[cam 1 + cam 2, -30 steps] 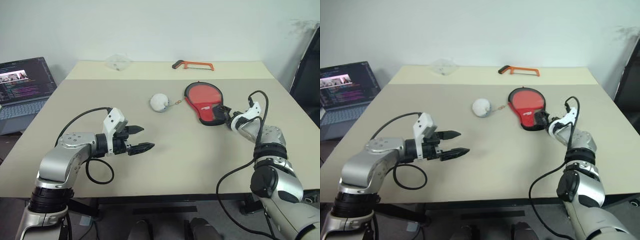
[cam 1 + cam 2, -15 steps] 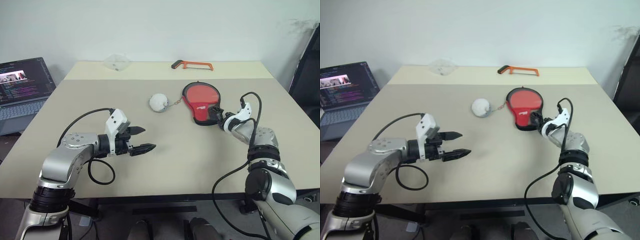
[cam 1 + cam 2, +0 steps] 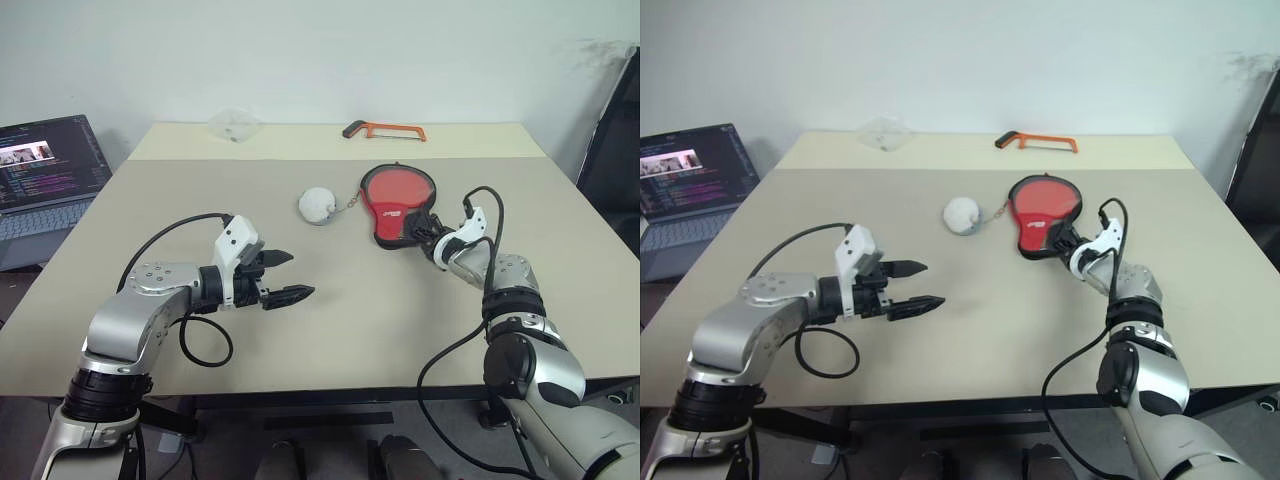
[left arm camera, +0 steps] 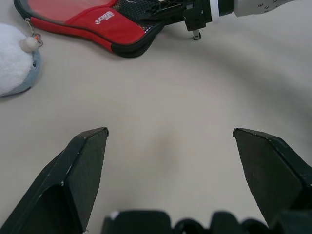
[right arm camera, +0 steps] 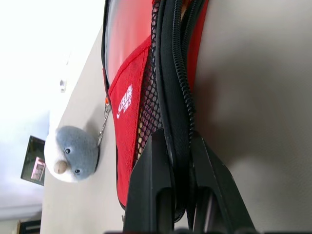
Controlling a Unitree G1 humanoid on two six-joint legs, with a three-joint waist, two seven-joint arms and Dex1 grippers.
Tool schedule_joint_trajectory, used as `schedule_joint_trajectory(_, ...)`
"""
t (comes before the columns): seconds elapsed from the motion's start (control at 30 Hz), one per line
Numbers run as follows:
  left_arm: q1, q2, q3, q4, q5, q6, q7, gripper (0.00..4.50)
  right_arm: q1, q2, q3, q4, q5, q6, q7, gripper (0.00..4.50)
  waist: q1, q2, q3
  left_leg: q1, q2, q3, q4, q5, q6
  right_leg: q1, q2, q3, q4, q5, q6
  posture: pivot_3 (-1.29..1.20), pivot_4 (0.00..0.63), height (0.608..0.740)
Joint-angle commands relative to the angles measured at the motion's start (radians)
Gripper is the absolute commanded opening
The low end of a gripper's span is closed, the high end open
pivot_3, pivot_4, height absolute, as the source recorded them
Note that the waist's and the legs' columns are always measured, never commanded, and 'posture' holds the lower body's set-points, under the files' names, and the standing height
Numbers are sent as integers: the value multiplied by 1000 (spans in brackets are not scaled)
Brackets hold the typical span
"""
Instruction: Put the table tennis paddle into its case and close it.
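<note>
Right gripper (image 5: 173,161): fingers pinched together on the black zip edge at the narrow mesh end of the case (image 3: 397,203), as the right wrist view shows.
Left gripper (image 3: 284,277): fingers spread wide, nothing between them, hovering over bare table (image 3: 360,320) well short of the case.
Case: lies flat, red side with white logo up, stretching away from the right fingertips; well beyond the left gripper and off to its right.
Paddle: I can't make out a bat lying loose anywhere; through the mesh just past the right fingers something pale shows, possibly a handle, but I can't tell.
Plush toy (image 3: 318,204): beside the round end of the case, joined to it by a short chain, ahead of the left gripper.
Step in hand: by my reading, securing the case at its zip end.
Next move calls for: probably the right gripper keeping hold of the zip end and dragging the case toward the table's front edge, while the left gripper stays where it is.
</note>
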Motion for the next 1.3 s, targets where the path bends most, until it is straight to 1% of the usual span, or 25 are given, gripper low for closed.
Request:
schedule_joint_trajectory(0.03, -16, 13, -5, -3, -1, -26, -2, 4500, 65, 31, 87, -160, 19, 174, 28, 19, 0, 0, 0, 0, 0, 0, 0, 0, 0, 0, 0, 0, 0, 0, 0, 0, 150, 740)
schedule_joint_trajectory(0.27, -20, 20, -18, 19, 1, -38, -7, 4500, 287, 46, 225, -585, 104, 502, 57, 19, 3, 0, 0, -1, 1, -1, -2, -1, 1, -1, 0, -2, 0, -1, -2, 0, 150, 740)
schedule_joint_trajectory(0.43, -18, 28, -27, 14, -7, -31, -19, 4500, 409, 43, 260, -821, 172, 670, 65, 19, 6, 0, 0, -1, 1, 0, -2, -1, 1, -1, 0, -2, 0, -1, -2, 0, 150, 740)
schedule_joint_trajectory(0.63, -33, 40, -32, 36, -4, -38, -37, 4500, 498, 53, 252, -1035, 245, 842, 78, 19, 8, 0, 0, -1, 1, 0, -2, -1, 1, -1, 0, -1, 0, -2, -2, 0, 150, 740)
schedule_joint_trajectory(0.73, -37, 42, -36, 42, -3, -41, -43, 4500, 547, 28, 271, -1095, 291, 862, 81, 19, 13, 0, 0, -1, 1, 0, -2, -1, 1, -1, 0, -1, -1, -2, -2, 0, 150, 740)
schedule_joint_trajectory(0.8, -39, 43, -39, 45, -2, -43, -45, 4500, 585, -3, 288, -1125, 332, 862, 88, 19, 18, 0, 0, -1, 1, 0, -2, -1, 1, -1, 0, -1, -1, -3, 1, 0, 150, 740)
schedule_joint_trajectory(0.97, -44, 50, -43, 53, 1, -48, -56, 4500, 643, -56, 291, -1142, 434, 862, 70, 19, 20, 0, 0, -1, 1, 0, -2, -1, 1, -1, 0, -1, -1, -4, 1, 0, 150, 740)
schedule_joint_trajectory(1.13, -60, 63, -45, 73, 4, -56, -65, 4500, 744, -123, 333, -1203, 612, 862, 47, 19, 22, -1, 0, -2, 1, 0, -2, -1, 1, -1, 0, -2, -1, -4, 1, 0, 150, 740)
schedule_joint_trajectory(1.3, -58, 65, -47, 70, 3, -54, -63, 4500, 771, -123, 350, -1217, 703, 862, -13, 19, 20, -1, 0, -1, 2, 0, -2, -1, 1, -1, 0, -1, -1, -5, 1, 0, 150, 740)
